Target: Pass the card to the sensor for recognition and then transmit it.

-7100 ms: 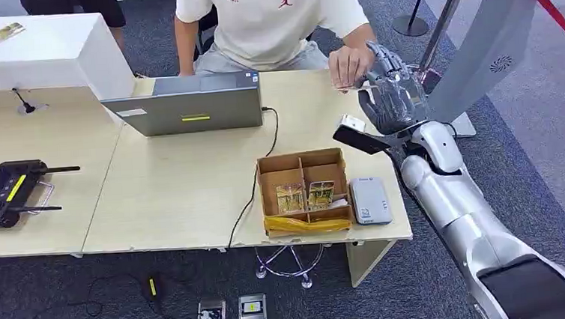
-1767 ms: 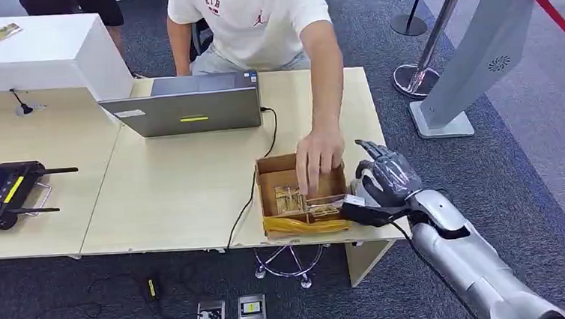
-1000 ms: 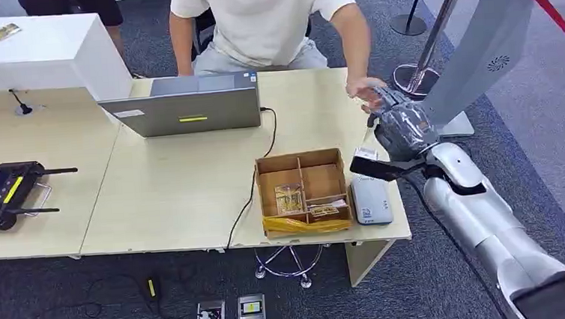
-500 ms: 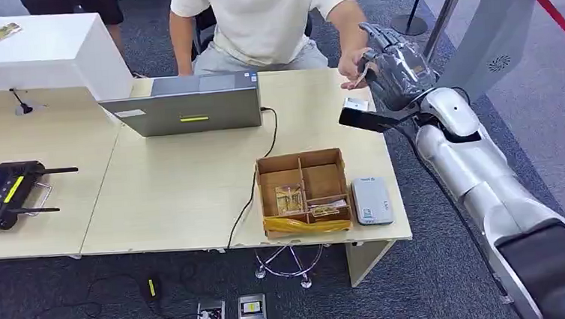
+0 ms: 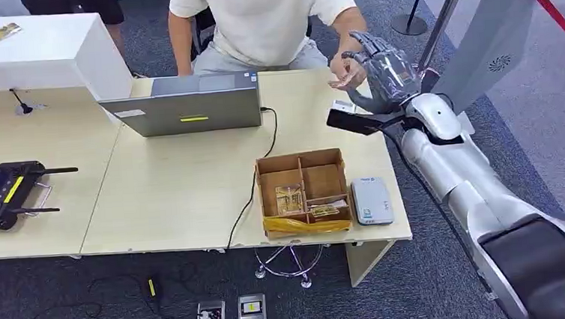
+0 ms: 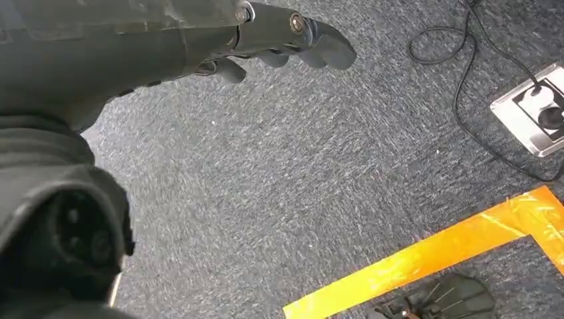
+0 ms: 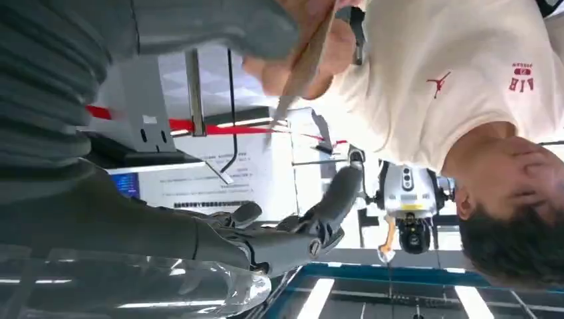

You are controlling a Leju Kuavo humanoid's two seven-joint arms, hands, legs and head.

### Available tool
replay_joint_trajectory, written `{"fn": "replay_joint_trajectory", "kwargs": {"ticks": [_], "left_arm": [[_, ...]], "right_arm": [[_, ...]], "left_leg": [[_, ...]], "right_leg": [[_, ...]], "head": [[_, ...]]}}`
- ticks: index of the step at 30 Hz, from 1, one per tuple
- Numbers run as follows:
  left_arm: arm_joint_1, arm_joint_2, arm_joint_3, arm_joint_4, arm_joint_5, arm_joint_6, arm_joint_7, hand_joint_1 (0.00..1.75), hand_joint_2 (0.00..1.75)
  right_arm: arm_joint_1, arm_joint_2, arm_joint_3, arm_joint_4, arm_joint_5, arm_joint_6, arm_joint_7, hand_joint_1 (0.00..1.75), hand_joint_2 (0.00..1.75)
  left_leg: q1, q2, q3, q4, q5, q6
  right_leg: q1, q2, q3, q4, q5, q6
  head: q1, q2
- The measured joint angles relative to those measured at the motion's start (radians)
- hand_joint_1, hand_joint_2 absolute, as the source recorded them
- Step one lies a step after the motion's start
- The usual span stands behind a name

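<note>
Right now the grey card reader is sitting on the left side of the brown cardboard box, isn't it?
No. The grey card reader sits on the right side of the brown cardboard box, near the table's edge. The head view shows it.

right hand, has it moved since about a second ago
Yes. The right hand has shifted only slightly near the far table edge, by the person's hand, well past the cardboard box.

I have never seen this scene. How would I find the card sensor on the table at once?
Start at the light wooden table and go to its near right corner. There a brown cardboard box with compartments stands, and the sensor lies flat just right of it. It is a small grey rounded slab with a white label, unlike the open box.
</note>
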Motion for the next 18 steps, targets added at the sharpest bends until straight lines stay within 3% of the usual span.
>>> {"fn": "replay_joint_trajectory", "kwargs": {"ticks": [7, 11, 18], "left_arm": [[0.001, 0.000, -0.007, 0.000, 0.015, 0.006, 0.000, 0.00, 0.00], [0.008, 0.001, -0.007, 0.000, 0.037, 0.020, 0.000, 0.00, 0.00], [0.028, 0.006, -0.007, 0.000, 0.060, 0.028, -0.007, 0.00, 0.00]], "right_arm": [[0.003, 0.005, -0.002, 0.017, -0.064, 0.007, 0.006, 0.00, 1.75], [0.021, 0.004, -0.016, 0.004, -0.233, 0.129, 0.013, 0.00, 1.75], [0.113, -0.030, -0.054, -0.141, -0.455, 0.341, 0.090, 0.00, 1.75]], "left_leg": [[0.000, 0.000, 0.000, 0.000, 0.000, 0.000], [0.000, 0.000, 0.000, 0.000, 0.000, 0.000], [0.000, 0.000, 0.000, 0.000, 0.000, 0.000]], "right_leg": [[0.000, 0.000, 0.000, 0.000, 0.000, 0.000], [0.000, 0.000, 0.000, 0.000, 0.000, 0.000], [0.000, 0.000, 0.000, -0.001, 0.000, 0.000]], "head": [[0.000, 0.000], [0.000, 0.000], [0.001, 0.000]]}}
